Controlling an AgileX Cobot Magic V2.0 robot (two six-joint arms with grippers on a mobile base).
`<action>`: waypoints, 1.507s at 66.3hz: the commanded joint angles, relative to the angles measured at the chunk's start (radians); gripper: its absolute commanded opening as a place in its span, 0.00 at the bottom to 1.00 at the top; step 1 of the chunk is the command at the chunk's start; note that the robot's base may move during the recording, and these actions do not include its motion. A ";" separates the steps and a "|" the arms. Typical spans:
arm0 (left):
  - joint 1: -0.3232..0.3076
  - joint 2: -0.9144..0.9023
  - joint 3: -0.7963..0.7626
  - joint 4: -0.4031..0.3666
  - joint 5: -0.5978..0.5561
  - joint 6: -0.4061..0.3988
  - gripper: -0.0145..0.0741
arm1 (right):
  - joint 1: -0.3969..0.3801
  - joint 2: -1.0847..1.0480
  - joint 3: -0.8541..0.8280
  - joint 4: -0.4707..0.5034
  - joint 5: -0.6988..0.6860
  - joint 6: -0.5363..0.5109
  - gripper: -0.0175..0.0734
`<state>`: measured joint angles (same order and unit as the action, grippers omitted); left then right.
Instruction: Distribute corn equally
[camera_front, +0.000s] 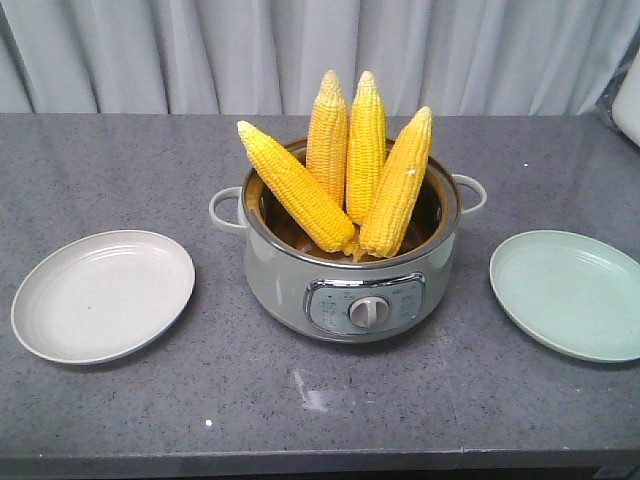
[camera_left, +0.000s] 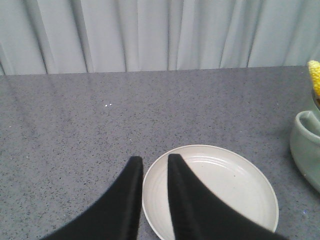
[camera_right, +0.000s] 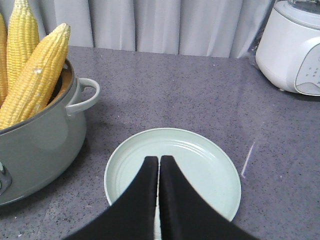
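Across the front-facing view, one grey speckled stone countertop (camera_front: 320, 420) is spanning the full width, with a pleated pale curtain (camera_front: 200, 50) hanging behind it. One round electric pot (camera_front: 280, 280) is sitting at centre; its glossy grey-green body is carrying two loop handles, a metal rim and one front dial (camera_front: 366, 312). One white plastic appliance (camera_right: 295, 50) is standing at the far right edge.

Two shallow round plates with ridged inner rings are lying flat, one on each side of the pot and apart from it: an off-white plate (camera_front: 103, 295) on the left and a pale green plate (camera_front: 570, 292) on the right. Neither is carrying anything.

Four corn cobs (camera_front: 295, 187) (camera_front: 328, 135) (camera_front: 366, 140) (camera_front: 398, 185) are standing in the pot, tips up and fanning outward, each bright yellow with neat kernel rows and tapering to a paler tip.

The left gripper (camera_left: 152, 160) is staying short of the off-white plate's near edge, its black fingers showing a narrow gap and gripping nothing. The right gripper (camera_right: 159, 159) is staying short of the pale green plate, fingers pressing together, empty.
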<state>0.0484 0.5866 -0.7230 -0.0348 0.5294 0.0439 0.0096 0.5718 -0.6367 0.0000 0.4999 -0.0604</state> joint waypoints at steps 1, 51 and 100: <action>0.000 0.019 -0.032 -0.008 -0.075 -0.006 0.54 | -0.005 0.008 -0.033 0.000 -0.062 -0.014 0.25; -0.204 0.247 -0.187 -0.397 0.100 0.438 0.84 | -0.004 0.315 -0.329 0.158 0.161 -0.120 0.88; -0.282 0.294 -0.187 -0.633 0.097 0.652 0.83 | 0.015 0.934 -0.809 0.668 0.279 -0.580 0.81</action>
<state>-0.2268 0.8862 -0.8773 -0.6238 0.6866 0.6905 0.0110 1.4887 -1.3688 0.6397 0.8080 -0.6282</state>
